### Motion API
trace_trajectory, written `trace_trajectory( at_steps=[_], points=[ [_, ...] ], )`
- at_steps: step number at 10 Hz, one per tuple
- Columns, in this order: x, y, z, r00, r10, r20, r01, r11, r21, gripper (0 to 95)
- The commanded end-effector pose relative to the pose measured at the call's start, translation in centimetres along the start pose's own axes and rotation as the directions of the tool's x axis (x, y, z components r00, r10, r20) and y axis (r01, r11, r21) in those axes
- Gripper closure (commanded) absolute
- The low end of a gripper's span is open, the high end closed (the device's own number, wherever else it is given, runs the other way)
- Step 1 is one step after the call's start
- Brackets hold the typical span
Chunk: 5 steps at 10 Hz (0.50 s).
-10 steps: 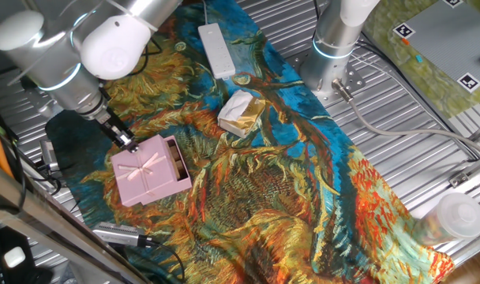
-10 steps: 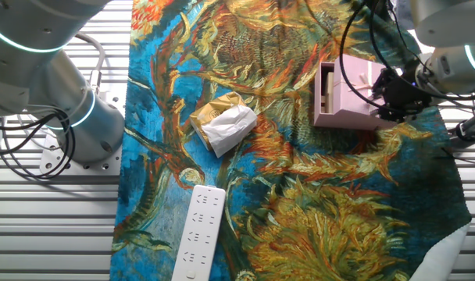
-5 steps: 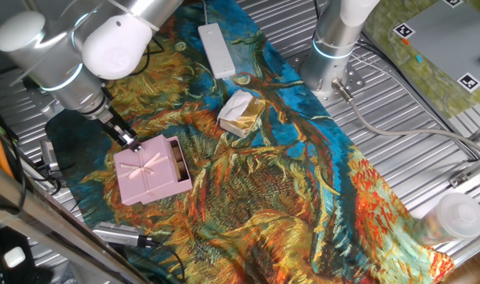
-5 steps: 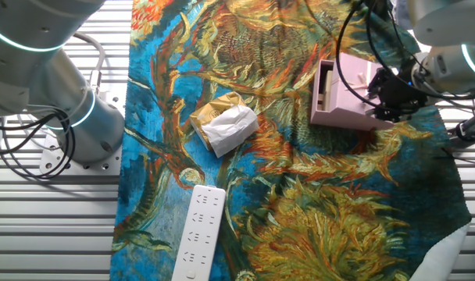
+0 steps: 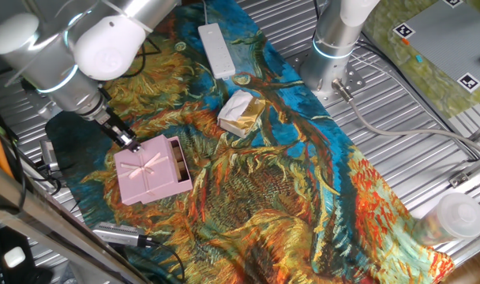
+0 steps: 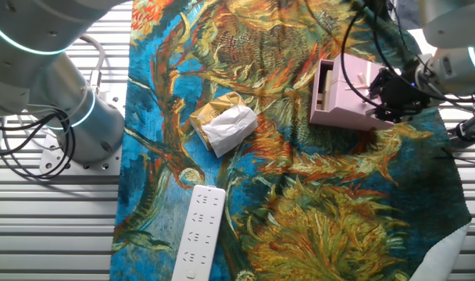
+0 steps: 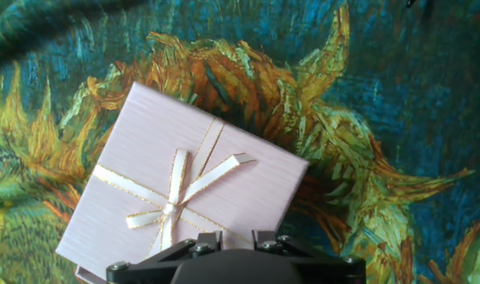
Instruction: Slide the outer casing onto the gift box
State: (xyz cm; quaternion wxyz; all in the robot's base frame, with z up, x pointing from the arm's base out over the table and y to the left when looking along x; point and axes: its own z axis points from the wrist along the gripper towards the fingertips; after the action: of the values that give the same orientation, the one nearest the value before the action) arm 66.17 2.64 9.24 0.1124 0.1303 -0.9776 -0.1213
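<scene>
A pale-pink outer casing (image 5: 149, 172) with a cream, gold-edged ribbon bow (image 7: 173, 201) lies on a cloth (image 5: 287, 189) printed in teal, orange and yellow sunflowers. Nearby sit a cream-and-gold wrapped lump (image 5: 240, 113) and a white bar (image 5: 216, 49), over a ribbed silver bench (image 5: 398, 158).

outer casing (image 5: 148, 174) on cloth (image 5: 287, 181), gift box (image 5: 177, 160) partly inside | tool (image 5: 130, 144) at casing's edge
</scene>
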Motion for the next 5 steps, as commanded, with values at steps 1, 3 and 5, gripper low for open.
trace_trajectory(
  at_steps=[1,3,5],
  points=[
    [0.14,0.11,-0.56,0.999,-0.039,0.003,0.039,0.999,0.031,76.0],
    [-0.13,0.05,-0.75,0.999,-0.046,0.002,0.046,0.998,0.034,76.0],
    [-0.52,-0.04,-0.92,0.999,-0.048,0.006,0.048,0.998,0.034,76.0]
  ],
)
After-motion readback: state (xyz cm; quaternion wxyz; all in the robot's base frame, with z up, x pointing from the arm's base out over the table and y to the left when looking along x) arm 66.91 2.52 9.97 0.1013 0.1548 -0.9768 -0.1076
